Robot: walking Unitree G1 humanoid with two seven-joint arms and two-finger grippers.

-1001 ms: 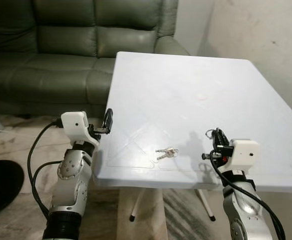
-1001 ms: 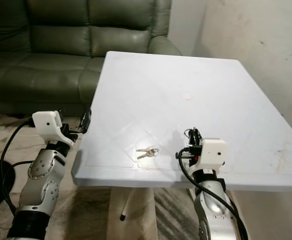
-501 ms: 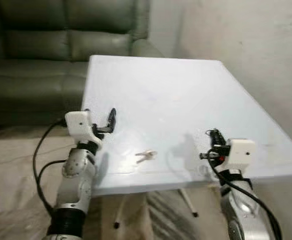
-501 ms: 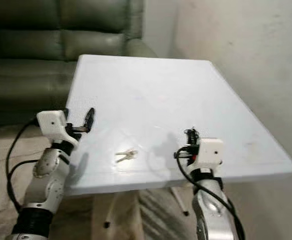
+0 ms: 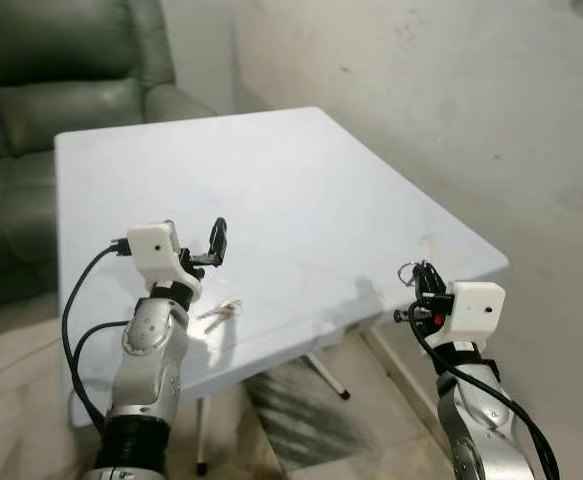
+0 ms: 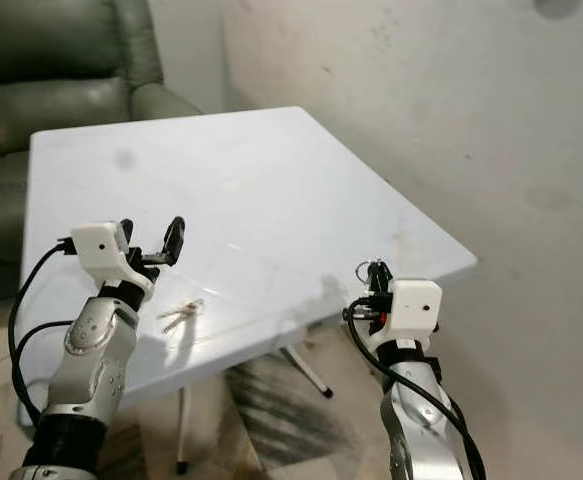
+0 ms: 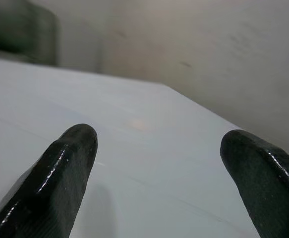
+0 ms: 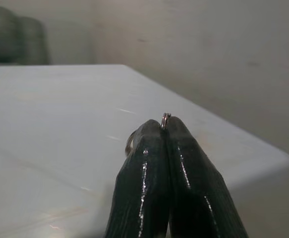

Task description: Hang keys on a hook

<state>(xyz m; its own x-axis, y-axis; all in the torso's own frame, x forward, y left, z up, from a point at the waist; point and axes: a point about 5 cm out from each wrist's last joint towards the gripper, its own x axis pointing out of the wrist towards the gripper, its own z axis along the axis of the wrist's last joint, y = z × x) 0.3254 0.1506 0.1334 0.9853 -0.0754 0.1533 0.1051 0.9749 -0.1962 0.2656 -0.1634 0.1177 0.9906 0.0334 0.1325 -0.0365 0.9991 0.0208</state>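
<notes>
A small bunch of silver keys (image 5: 221, 313) lies on the white table (image 5: 301, 180) near its front edge. My left gripper (image 6: 151, 240) is held just above and behind them, open, with bare tabletop between its fingers (image 7: 65, 173). My right gripper (image 5: 423, 282) is held up off the table's right corner. It is shut on a thin metal key ring (image 8: 165, 119), which pokes out above the pressed fingertips (image 8: 154, 148) and shows as a small loop (image 5: 407, 268) in the left eye view.
A bare pale wall (image 5: 471, 100) stands right of the table, with a dark round mark (image 6: 556, 8) high up. A green sofa (image 5: 31, 100) sits behind on the left. Folding table legs (image 5: 321, 370) stand on the patterned floor below.
The camera has swung to the right, so the sofa slid left and the wall came into view. Both grippers keep their poses, and the keys stay on the table.
</notes>
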